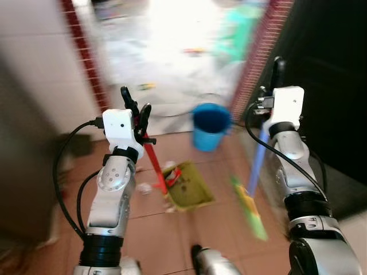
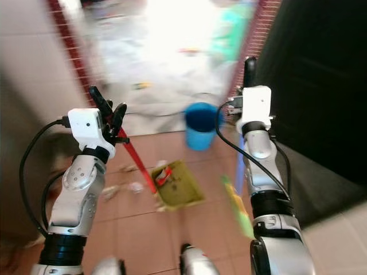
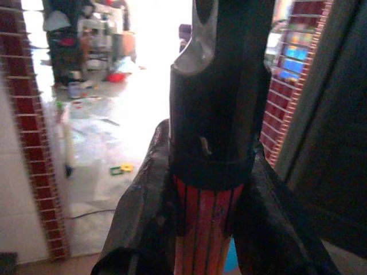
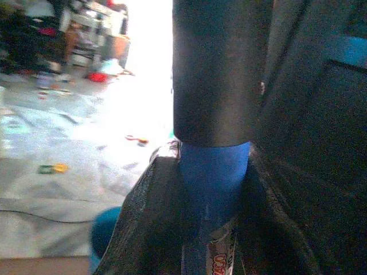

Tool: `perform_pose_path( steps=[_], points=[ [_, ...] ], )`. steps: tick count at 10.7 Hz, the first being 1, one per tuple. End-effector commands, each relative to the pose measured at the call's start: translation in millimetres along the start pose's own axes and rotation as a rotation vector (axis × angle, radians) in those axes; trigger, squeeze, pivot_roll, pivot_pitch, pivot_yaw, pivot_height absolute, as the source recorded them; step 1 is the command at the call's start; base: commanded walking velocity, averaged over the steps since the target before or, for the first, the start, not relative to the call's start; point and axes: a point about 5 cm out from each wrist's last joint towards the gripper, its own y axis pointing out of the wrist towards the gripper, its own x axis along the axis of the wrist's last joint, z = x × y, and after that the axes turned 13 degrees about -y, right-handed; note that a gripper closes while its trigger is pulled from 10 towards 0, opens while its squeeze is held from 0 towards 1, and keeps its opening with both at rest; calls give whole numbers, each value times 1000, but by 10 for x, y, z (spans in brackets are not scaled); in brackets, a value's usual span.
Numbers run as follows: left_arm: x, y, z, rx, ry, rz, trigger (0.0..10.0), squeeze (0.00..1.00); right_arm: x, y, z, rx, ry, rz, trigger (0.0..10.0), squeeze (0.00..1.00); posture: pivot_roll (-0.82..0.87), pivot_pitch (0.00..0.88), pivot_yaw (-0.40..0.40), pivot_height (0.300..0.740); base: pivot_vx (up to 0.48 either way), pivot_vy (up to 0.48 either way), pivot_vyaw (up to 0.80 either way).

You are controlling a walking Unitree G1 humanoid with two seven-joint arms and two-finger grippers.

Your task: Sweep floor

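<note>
Red ribbed dustpan handle (image 1: 153, 163) | left end effector (image 1: 136, 112) grasping | right end effector (image 1: 275, 77) grasping smooth blue broomstick (image 1: 256, 160)

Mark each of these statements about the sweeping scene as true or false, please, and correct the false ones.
1. The left gripper is shut on the red dustpan handle. True.
2. The right gripper holds a red handle. False: it is shut on the blue broom handle.
3. The dustpan rests on the tiled floor between the two arms. True.
4. The blue bucket lies on its side. False: it stands upright, beyond the dustpan.
5. The broom head is green. True.
</note>
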Motion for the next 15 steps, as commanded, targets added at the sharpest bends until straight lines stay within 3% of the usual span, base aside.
perform_pose_path(
  steps=[1,3,4,6,10,12,15],
  points=[
    [108,40,-49,-24,-7,-58,10000,0,48,13,-27,-13,23,-24,10000,0,-68,37,-5,740,0,-315,0],
    [86,50,-26,-27,-3,-47,10000,0,47,1,50,-10,20,-28,10000,0,-62,32,14,740,0,-315,0],
    [62,66,5,-33,10,-34,10000,0,46,-25,123,-6,83,-40,10000,0,-53,9,34,740,0,-315,0],
    [46,107,83,-39,35,-20,10000,0,60,-39,210,-1,109,-49,10000,0,-50,0,53,740,0,-313,0],
    [24,193,174,-31,78,-16,10000,0,29,-61,380,82,72,-33,10000,0,-41,0,-5,740,0,-63,0],
    [74,165,249,14,52,-53,10000,0,-9,-97,437,120,107,-37,10000,0,-36,0,31,740,0,0,0],
    [171,42,401,21,98,-92,10000,0,34,-196,424,111,167,-101,10000,0,-43,0,47,740,0,0,0]
  ],
)
